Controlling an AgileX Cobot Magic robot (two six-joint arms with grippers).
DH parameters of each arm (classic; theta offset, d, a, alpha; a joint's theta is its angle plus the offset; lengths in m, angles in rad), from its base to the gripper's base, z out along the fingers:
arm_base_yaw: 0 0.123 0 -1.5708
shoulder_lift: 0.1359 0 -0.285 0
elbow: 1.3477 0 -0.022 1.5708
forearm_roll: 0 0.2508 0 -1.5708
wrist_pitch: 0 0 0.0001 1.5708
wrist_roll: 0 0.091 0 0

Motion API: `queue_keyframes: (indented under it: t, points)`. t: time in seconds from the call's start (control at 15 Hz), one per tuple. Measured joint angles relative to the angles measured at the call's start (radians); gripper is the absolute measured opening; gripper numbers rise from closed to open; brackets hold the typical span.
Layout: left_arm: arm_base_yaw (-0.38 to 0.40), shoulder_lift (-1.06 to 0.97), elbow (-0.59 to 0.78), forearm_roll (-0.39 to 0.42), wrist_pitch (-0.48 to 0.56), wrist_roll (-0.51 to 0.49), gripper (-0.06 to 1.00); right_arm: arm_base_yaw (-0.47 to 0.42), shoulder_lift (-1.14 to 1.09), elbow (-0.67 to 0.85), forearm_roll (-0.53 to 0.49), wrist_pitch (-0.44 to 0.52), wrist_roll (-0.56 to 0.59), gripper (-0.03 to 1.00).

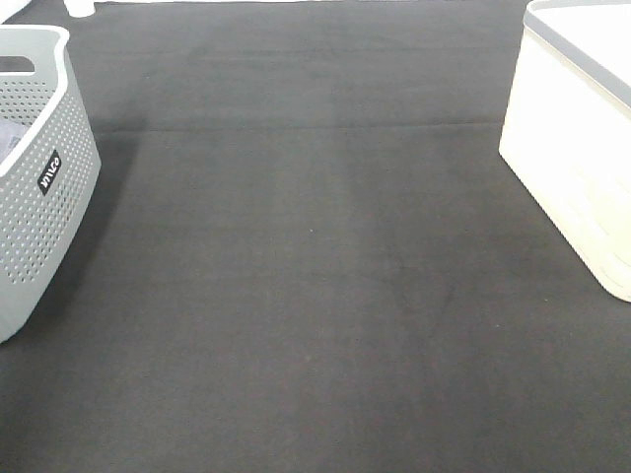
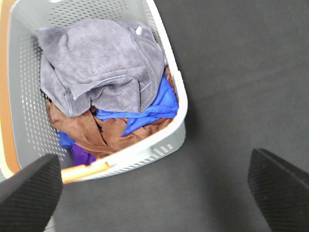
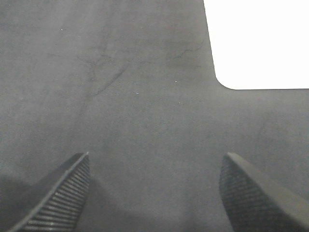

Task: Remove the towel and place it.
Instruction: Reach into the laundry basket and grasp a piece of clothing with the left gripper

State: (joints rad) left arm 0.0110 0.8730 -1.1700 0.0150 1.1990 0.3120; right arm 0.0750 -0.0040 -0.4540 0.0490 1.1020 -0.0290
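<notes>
Black mat covers the whole table, with a grey perforated basket at the left edge and a white bin at the right. The towel lies crumpled on top of the pile inside the basket, its white tag showing at one corner. Under it are a brown cloth, a blue cloth and a bit of purple. Being topmost, the towel should lift out without dragging much of the rest, though the blue cloth is tucked against its lower fold and could catch.

Neither arm shows in the high view. The left gripper hangs above the mat just beside the basket, looking down into it, jaws spread wide and holding nothing. It seems poised for a reach in, not yet over the towel. The right gripper hovers over bare mat near the bin's corner, only partly open and empty. It is well apart from the basket and likely just waiting.
</notes>
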Motion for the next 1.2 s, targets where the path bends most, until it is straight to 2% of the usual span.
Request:
queue_keyframes:
  t: [0.13,0.4,0.47,0.53,0.67,0.8,0.93,1.2]
  points:
    - [0.000,0.163,-0.105,0.031,0.014,0.112,0.99,0.000,0.000,0.000,0.000,0.000,0.000,0.72]
    - [0.005,0.489,-0.289,0.185,0.012,0.321,0.99,0.000,0.000,0.000,0.000,0.000,0.000,0.72]
    - [0.005,0.489,-0.289,0.185,0.012,0.321,0.99,0.000,0.000,0.000,0.000,0.000,0.000,0.72]
    - [0.039,0.660,-0.328,0.241,-0.025,0.482,0.99,0.000,0.000,0.000,0.000,0.000,0.000,0.72]
    - [0.061,0.777,-0.329,0.266,-0.095,0.578,0.99,0.000,0.000,0.000,0.000,0.000,0.000,0.72]
    - [0.067,0.879,-0.329,0.277,-0.153,0.593,0.99,0.000,0.000,0.000,0.000,0.000,0.000,0.72]
    - [0.067,0.956,-0.329,0.292,-0.162,0.597,0.99,0.000,0.000,0.000,0.000,0.000,0.000,0.72]
    - [0.067,1.027,-0.329,0.411,-0.187,0.582,0.99,0.000,0.000,0.000,0.000,0.000,0.000,0.72]
